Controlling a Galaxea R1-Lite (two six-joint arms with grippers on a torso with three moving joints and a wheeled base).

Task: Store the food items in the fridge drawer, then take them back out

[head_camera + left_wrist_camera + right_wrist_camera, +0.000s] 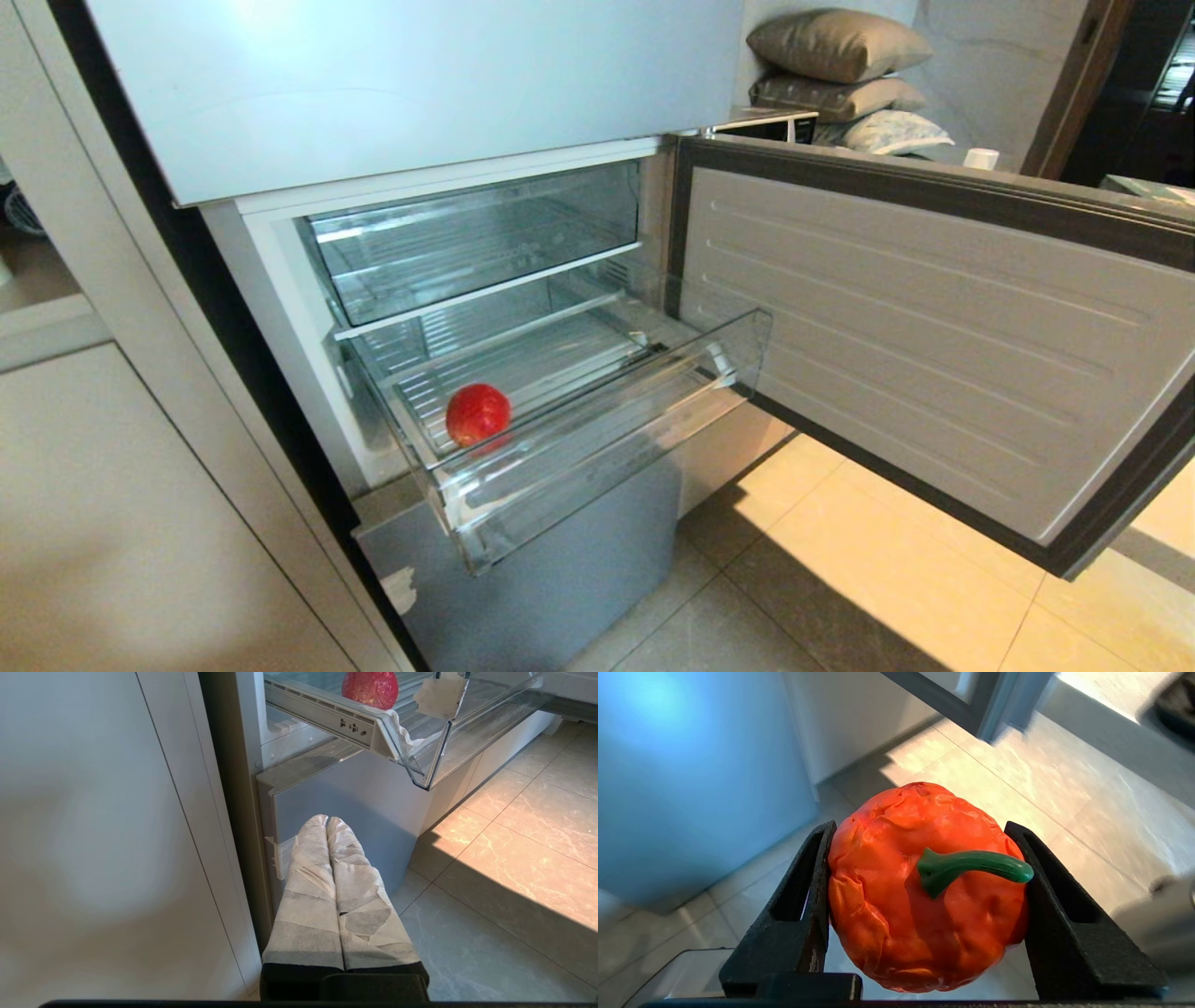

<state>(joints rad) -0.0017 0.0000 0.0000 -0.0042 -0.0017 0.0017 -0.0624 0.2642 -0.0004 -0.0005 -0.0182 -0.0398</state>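
The clear fridge drawer point(597, 448) is pulled out of the open fridge. One round red fruit point(478, 413) lies near its front left corner, also seen from below as the red fruit point(370, 689) in the drawer point(439, 756). My right gripper point(920, 830) is shut on an orange pepper point(924, 891) with a green stem, held low above the floor, outside the head view. My left gripper point(327, 820) hangs shut and empty below the drawer, beside the lower fridge panel.
The fridge door point(934, 336) stands open to the right. A lower silver-blue panel point(560, 579) sits under the drawer. White cabinet point(140, 485) flanks the left. Tiled floor point(840, 579) lies in front; pillows point(836, 70) are stacked behind.
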